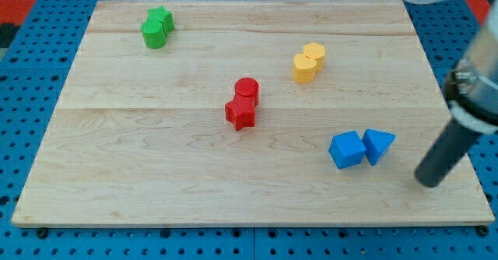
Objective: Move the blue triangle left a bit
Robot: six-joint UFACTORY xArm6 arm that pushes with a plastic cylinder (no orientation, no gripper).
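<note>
Blue triangle (pixel 379 145) sits low on view's right of worktop (pixel 156 174), touching blue cube (pixel 346 149) on its left side. My tip (pixel 427 181) is right of triangle & slightly lower, apart from it, near worktop's right edge. No gripper on the arm, just the rod, nothing held. Left of cube: open wood. Red pair (pixel 243 104) mid-board, touching each other.

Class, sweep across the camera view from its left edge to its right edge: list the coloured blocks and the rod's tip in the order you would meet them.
Green blocks → red blocks → yellow blocks → blue cube → blue triangle → my tip, to the right of the blue triangle, not touching.
</note>
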